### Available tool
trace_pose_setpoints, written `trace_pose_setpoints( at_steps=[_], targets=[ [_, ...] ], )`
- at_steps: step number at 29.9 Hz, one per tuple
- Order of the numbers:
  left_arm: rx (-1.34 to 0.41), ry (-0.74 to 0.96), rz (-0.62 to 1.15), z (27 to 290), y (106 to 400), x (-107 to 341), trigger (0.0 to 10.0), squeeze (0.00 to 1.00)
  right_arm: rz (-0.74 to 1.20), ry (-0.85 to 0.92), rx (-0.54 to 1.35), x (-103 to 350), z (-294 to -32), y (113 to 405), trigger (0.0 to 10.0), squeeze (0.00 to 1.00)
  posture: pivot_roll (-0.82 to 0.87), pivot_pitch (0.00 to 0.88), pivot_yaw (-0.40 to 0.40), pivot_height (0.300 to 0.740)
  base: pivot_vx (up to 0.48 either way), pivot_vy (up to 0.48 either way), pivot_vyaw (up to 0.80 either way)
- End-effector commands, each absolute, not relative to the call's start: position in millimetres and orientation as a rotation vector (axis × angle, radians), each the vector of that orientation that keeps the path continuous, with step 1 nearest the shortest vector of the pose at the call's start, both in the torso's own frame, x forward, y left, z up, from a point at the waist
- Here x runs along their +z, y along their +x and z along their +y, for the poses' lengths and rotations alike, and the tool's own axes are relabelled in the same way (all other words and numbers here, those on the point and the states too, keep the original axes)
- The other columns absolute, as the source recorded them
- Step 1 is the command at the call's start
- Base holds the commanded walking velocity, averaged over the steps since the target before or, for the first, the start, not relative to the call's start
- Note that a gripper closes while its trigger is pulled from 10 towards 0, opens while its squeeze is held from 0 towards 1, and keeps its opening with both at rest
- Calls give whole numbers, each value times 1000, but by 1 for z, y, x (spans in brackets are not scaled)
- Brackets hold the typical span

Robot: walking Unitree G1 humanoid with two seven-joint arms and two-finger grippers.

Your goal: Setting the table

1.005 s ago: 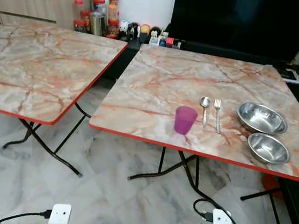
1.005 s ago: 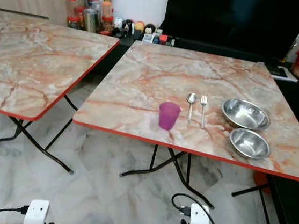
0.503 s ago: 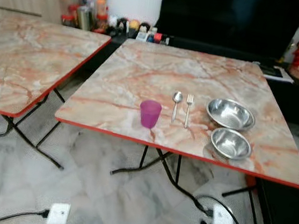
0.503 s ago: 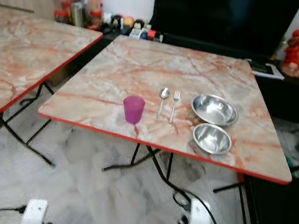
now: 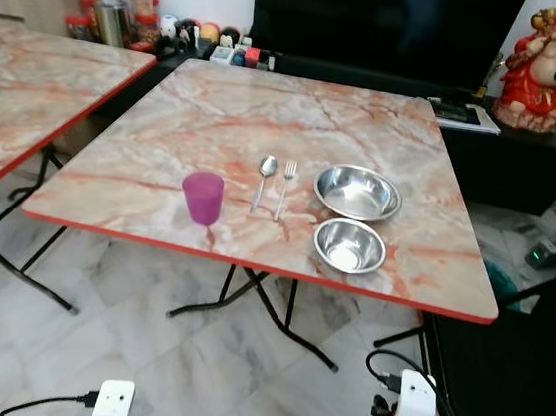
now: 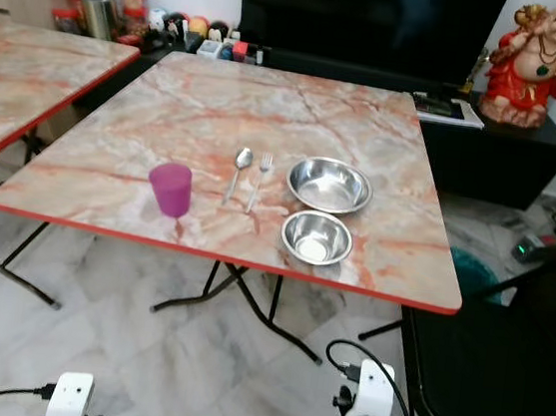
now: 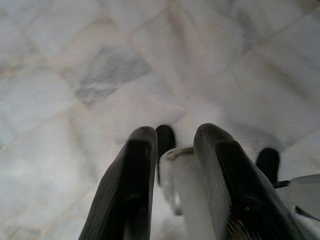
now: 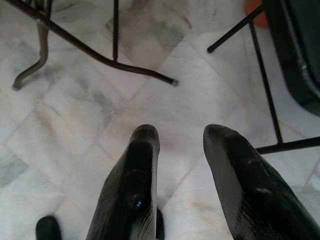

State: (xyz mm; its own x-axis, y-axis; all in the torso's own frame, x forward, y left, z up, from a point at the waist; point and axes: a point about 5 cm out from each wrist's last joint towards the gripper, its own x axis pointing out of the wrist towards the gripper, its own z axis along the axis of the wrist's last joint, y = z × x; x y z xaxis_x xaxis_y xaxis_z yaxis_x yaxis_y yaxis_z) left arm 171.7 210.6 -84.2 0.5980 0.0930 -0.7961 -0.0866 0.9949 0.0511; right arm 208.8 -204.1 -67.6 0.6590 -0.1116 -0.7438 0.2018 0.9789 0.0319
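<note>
Low down, both grippers hang over the marble floor (image 5: 62, 344) — fingers parted, holding nothing.
Nearest the tabletop's (image 5: 218, 121) front edge stands the small bowl, then purple cup, spoon (image 5: 264, 179), fork (image 5: 284, 187) — large bowl (image 5: 358, 192) farthest.

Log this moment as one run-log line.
phase: facing table | on table: purple cup, spoon, fork, two steel bowls | left gripper open, low | right gripper open, low

— Head cameras?
— High, angled down at the marble-patterned folding table (image 5: 369, 118); both eyes share it.
— Wrists?
— Low, facing the pale marble floor tiles (image 8: 75, 115) along black fingers (image 7: 130, 190).
</note>
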Motion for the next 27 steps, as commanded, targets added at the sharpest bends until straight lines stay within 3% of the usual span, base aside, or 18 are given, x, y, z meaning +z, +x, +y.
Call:
trace_pose_setpoints(
  at_steps=[1,18,27],
  targets=[
    [114,16,931,217,170,-84,10000,0,821,129,-207,-66,-208,211,10000,0,27,0,-44,732,0,0,0],
    [122,9,929,220,170,-83,10000,0,838,110,-256,-69,-217,202,10000,0,19,0,-22,732,0,0,0],
    [106,-7,930,220,170,-83,10000,0,917,-2,-327,-73,-239,185,10000,0,13,0,-18,732,0,0,0]
  ],
)
